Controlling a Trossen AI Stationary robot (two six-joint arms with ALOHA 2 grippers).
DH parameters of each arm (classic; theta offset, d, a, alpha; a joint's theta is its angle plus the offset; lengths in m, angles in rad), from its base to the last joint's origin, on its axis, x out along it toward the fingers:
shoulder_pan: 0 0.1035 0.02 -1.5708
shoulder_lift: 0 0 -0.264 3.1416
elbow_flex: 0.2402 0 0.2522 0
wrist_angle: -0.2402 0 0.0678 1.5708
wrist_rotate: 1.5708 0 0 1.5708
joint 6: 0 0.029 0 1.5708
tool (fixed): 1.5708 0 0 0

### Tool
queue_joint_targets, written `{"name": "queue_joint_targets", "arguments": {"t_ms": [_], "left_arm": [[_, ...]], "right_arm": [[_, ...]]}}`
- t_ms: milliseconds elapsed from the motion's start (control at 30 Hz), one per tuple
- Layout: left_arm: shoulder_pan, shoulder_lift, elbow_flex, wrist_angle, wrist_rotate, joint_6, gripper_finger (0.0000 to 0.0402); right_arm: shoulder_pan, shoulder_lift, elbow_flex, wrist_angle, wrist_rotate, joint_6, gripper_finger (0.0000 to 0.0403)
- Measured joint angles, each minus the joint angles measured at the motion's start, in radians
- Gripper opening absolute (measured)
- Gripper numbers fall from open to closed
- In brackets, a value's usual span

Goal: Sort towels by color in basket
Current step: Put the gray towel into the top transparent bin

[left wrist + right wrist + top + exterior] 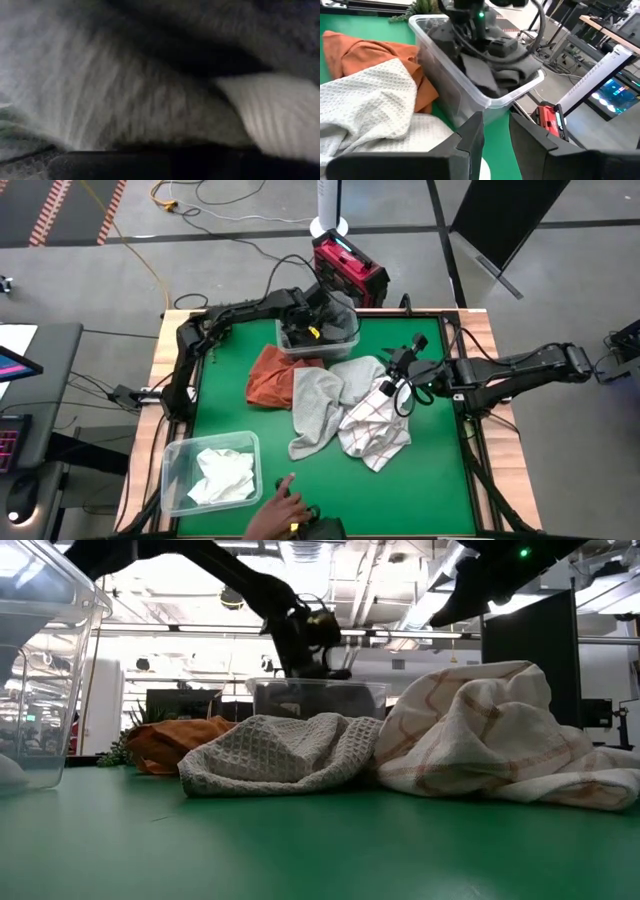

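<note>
Near-left bin (172, 470): a clear container at the near left of the green table (440, 480); we see the white towel (222, 475) already lying in it.
Person's hand (280, 508): reaches in at the near edge, just right of that bin, touching no towel.
Rust towel (272, 375): crumpled left of centre, partly under the light grey towel (318, 405).
Far bin (345, 340): a clear container at the far centre, holding dark grey towels (495, 55).
Left gripper (312, 323): lowered into the far bin, fingers together; we judge it is tucking dark cloth in, though whether it pinches any we cannot tell.
Red-grid towel (375, 430): heaped right of centre, touching the light grey one.
Right gripper (398, 370): hovers above the red-grid towel, fingers partly apart, nothing between them.
Step in hand: we take it to be the deposit of dark cloth.
Next move: calls for lifting the left gripper clear, then separating one towel from the overlapping heap.
</note>
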Motion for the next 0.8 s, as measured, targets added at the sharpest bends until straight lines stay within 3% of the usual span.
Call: {"name": "queue_joint_targets", "arguments": {"t_ms": [400,633,800], "left_arm": [[-0.004,0.068,-0.001,-0.040,0.037,0.021,0.0001],[-0.005,0.070,-0.002,-0.049,0.076,-0.080,0.0005],[-0.015,0.068,0.033,-0.096,0.078,-0.183,0.0032]], "right_arm": [[0.002,0.000,0.000,0.000,0.000,-0.010,0.0127],[0.002,0.000,0.000,0.001,0.000,-0.010,0.0127],[0.002,0.000,0.000,0.001,0.000,-0.010,0.0127]]}}
